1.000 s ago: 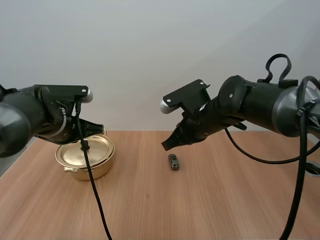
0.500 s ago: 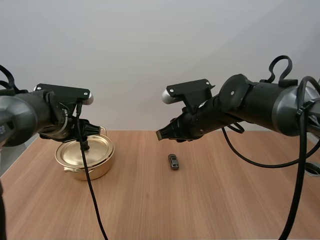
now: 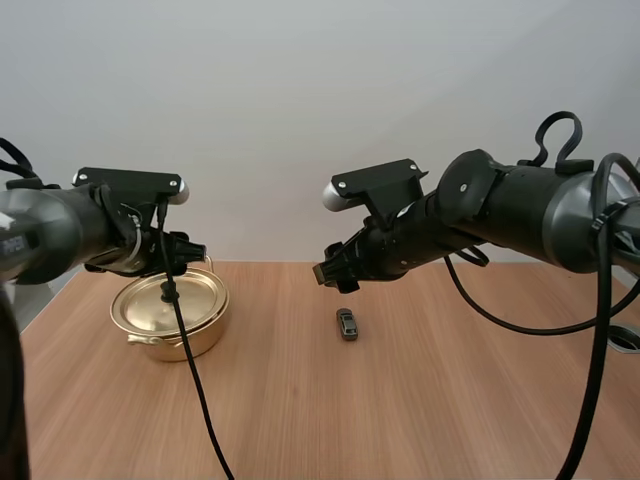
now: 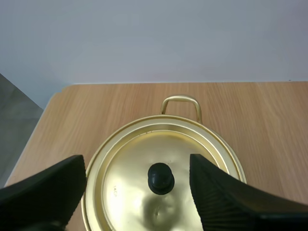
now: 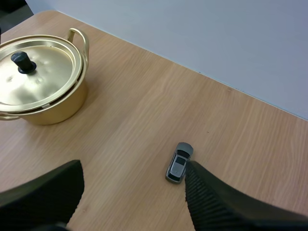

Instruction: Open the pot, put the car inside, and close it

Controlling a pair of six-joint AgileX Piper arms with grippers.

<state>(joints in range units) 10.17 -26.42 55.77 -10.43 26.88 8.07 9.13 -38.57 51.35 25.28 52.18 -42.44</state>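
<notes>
A: Where is the car (image 5: 178,162)?
B: On the table (image 5: 144,96), below the right gripper (image 5: 132,169), near one spread finger.
A: The pot (image 4: 180,99)?
B: Lidded; its knob (image 4: 161,178) sits between the parted fingers of the left gripper (image 4: 135,166), clear of both.

I see a light wooden table (image 3: 420,400), a plain pale wall (image 3: 300,100) right behind its far edge, and grey floor (image 4: 17,108) off its left edge.

Gold pot (image 3: 170,318) sits at my left with its lid (image 4: 161,180) on; little grey car (image 3: 347,323) lies mid-table, well apart.
</notes>
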